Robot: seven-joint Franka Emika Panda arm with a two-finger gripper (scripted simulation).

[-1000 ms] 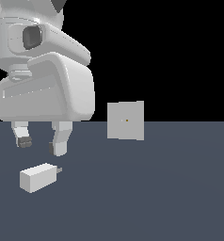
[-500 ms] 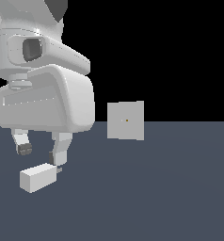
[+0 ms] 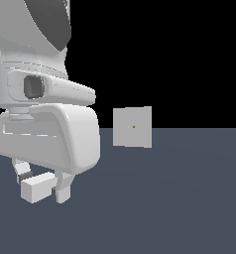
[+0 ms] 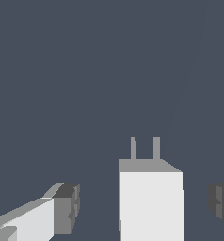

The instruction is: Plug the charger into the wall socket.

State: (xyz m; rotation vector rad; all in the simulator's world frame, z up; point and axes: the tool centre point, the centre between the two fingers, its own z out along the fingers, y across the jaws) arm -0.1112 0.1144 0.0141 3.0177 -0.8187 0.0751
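Observation:
The charger (image 3: 37,189) is a small off-white block lying on the dark floor at the exterior view's left. In the wrist view the charger (image 4: 150,202) shows its two grey prongs pointing away. My gripper (image 3: 41,182) is lowered over it, with one finger on each side. In the wrist view my gripper (image 4: 144,207) is open, and there are gaps between the pads (image 4: 67,208) and the block. The wall socket (image 3: 133,127) is a flat light-grey square plate with a small dot at its centre. It stands upright farther back, to the exterior view's right of the gripper.
The dark grey floor (image 3: 179,198) spreads across the scene under a black background. The large white gripper body (image 3: 50,139) hides the floor behind the charger.
My gripper has come down from above the charger, and its fingers now stand on either side of the block. The charger and the socket have not moved.

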